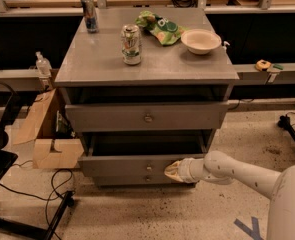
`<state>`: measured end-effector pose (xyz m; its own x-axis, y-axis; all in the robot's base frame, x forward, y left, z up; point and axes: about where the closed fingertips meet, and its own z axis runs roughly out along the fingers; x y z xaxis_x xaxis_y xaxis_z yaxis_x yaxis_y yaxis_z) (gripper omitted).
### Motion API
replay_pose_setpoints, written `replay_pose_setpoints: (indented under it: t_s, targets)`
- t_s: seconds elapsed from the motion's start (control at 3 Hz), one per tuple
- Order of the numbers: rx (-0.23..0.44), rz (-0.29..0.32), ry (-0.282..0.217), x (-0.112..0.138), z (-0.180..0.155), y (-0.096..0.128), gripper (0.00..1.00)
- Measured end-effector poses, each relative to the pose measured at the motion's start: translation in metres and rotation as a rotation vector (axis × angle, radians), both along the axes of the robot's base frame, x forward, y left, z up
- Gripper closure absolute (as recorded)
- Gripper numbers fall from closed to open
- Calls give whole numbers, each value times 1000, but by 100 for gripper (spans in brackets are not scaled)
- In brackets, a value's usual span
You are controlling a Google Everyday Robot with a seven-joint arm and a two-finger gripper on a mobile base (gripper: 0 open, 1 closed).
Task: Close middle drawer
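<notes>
The middle drawer (pixel 122 165) of the grey cabinet is pulled out, and its dark inside shows behind the flat front with a small round knob (pixel 148 167). My gripper (pixel 170 171) comes in from the right on a white arm (pixel 227 170). Its tan tip rests shut against the drawer front, just right of the knob. The top drawer (pixel 147 116) above is almost fully in. Only a strip of the lowest drawer front (pixel 148 178) shows beneath.
On the cabinet top (pixel 97 64) stand a soda can (pixel 131 44), a dark can (pixel 90 14), a green chip bag (pixel 161 27) and a white bowl (pixel 201 40). A cardboard box (pixel 49 144) sits left of the cabinet. Cables and a black stand lie at the lower left.
</notes>
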<state>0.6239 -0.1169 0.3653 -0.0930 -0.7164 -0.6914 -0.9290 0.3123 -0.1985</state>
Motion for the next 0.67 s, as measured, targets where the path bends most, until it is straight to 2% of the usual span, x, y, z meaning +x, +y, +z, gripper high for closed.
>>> replay_pose_setpoints:
  t_s: [0.33, 0.67]
  targets:
    - [2, 9, -11, 18, 0, 6, 100]
    - [2, 9, -11, 16, 0, 5, 100]
